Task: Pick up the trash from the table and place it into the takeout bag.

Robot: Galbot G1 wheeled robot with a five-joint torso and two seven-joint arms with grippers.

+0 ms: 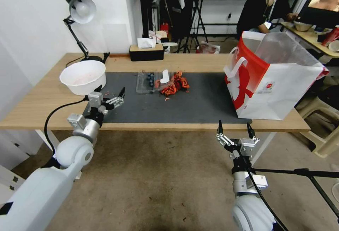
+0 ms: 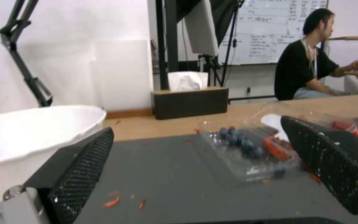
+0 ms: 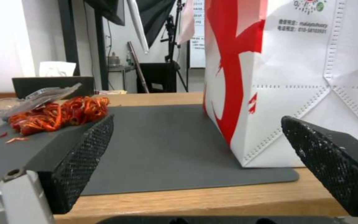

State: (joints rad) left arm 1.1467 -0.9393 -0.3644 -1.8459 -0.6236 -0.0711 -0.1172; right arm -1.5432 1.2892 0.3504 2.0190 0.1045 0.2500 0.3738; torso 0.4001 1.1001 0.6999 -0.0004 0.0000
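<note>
Takeout bag (image 3: 295, 77) top in view; interior partly seen.

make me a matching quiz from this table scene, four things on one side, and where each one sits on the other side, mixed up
Things:
1. white bowl
2. takeout bag
3. tissue box
4. clear plastic tray with blueberries

Places:
A. at the back edge of the table, off the mat
B. on the mat, just left of the orange-red shreds
C. at the mat's right end, standing upright
D. at the mat's left end, just beyond the open left hand

Pairs: 1-D, 2-C, 3-A, 4-B
</note>
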